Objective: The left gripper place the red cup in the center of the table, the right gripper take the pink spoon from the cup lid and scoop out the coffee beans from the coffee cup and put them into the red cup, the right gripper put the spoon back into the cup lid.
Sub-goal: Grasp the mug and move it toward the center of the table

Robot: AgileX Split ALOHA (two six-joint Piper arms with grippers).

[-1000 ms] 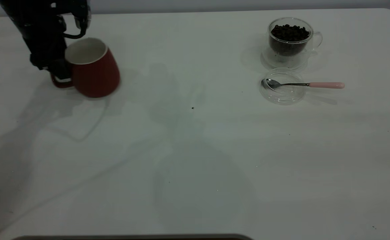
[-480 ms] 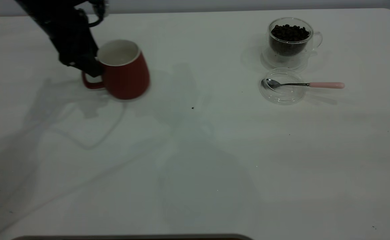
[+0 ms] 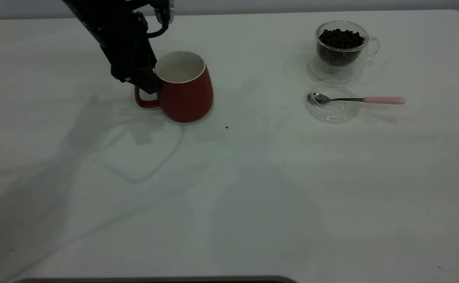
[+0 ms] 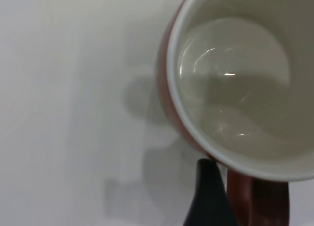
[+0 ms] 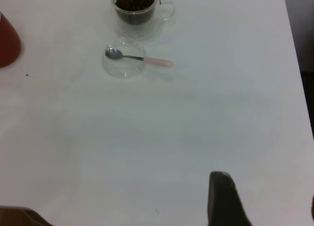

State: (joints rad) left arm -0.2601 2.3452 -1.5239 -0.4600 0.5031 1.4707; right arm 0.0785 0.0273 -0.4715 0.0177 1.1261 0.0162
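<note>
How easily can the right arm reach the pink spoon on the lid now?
Probably yes. The pink spoon lies across the clear lid with its handle sticking out over bare table. Nothing stands over it; only the glass coffee cup is close behind. The right gripper is far back.

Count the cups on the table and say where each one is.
2. The red cup is left of centre, pushed along at its handle side by the open left gripper. The glass coffee cup with beans is far right, behind the cup lid.
</note>
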